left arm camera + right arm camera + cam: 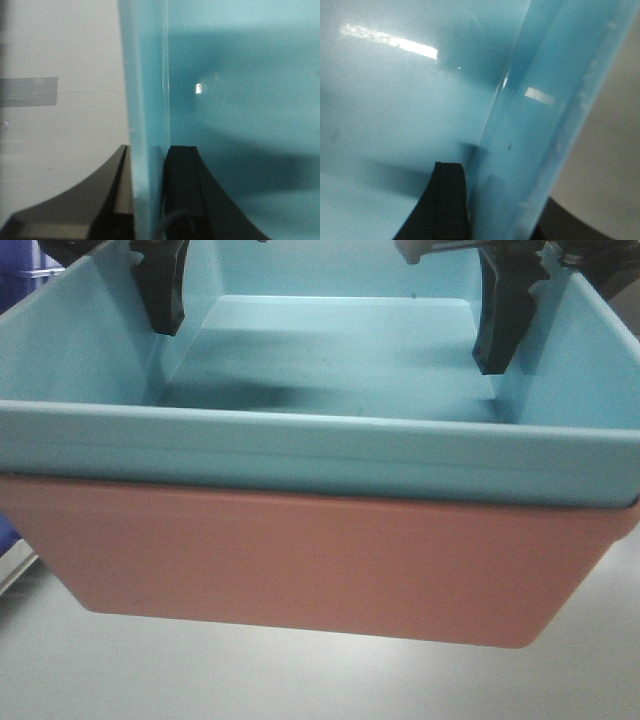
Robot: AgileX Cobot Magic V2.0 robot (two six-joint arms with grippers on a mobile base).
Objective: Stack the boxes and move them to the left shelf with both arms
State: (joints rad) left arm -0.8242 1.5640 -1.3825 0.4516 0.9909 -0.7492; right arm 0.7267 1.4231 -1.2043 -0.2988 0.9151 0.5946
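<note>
Spreading under everything, the white tabletop (300,680) runs below the two stacked boxes, which sit near the front camera. The sky-blue tub (320,445) is nested inside the salmon-pink tub (320,560), with the blue rim resting on top of the pink one. The pink base does not touch the table. The left gripper (147,150) is clamped on the blue tub's left wall, one black finger (182,190) inside and one outside. The right gripper (502,185) pinches the right wall, its inner finger (447,200) pressed to the plastic and a dark shape outside. A grey tape patch (30,91) lies on the table.
</note>
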